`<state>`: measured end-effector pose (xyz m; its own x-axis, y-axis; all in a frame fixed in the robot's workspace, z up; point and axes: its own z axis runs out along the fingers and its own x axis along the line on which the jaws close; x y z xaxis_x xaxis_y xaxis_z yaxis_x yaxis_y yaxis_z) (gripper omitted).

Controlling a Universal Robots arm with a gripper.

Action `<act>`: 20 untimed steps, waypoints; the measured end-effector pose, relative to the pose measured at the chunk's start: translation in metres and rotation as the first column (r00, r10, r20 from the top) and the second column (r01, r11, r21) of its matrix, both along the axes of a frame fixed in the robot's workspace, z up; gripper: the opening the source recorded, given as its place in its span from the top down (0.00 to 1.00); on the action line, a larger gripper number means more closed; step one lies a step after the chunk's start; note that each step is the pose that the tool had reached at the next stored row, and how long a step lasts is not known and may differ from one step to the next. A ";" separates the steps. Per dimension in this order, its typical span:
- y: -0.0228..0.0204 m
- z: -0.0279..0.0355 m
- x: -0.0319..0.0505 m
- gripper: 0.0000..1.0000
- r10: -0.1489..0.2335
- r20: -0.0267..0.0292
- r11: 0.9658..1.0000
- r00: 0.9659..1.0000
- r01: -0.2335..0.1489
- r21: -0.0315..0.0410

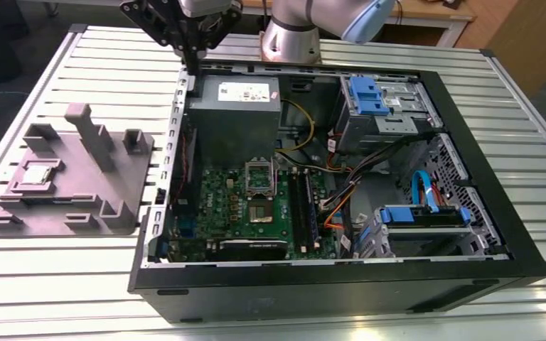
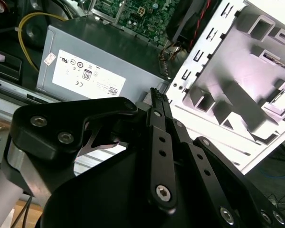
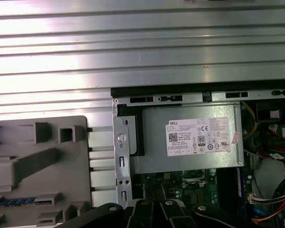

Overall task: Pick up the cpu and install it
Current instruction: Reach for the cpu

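End effector closed on nothing over case edge, cpu small in grey holder, socket detail unclear.

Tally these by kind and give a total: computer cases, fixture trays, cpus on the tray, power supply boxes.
Open black metal computer case: 1
Grey moulded plastic fixture tray: 1
Small square silvery-grey cpu: 1
Grey metal power supply box: 1
Total: 4
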<state>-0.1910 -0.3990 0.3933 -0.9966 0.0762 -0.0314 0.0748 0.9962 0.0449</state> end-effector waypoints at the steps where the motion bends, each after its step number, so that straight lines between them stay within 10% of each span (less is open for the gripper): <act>1: 0.0000 0.0000 -0.0013 0.86 0.000 0.000 1.000 1.000 0.000 0.000; 20: 0.0000 0.0000 -0.0149 0.86 0.000 0.000 1.000 1.000 0.000 0.000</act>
<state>-0.2059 -0.3989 0.3933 -0.9966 0.0762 -0.0318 0.0747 0.9962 0.0449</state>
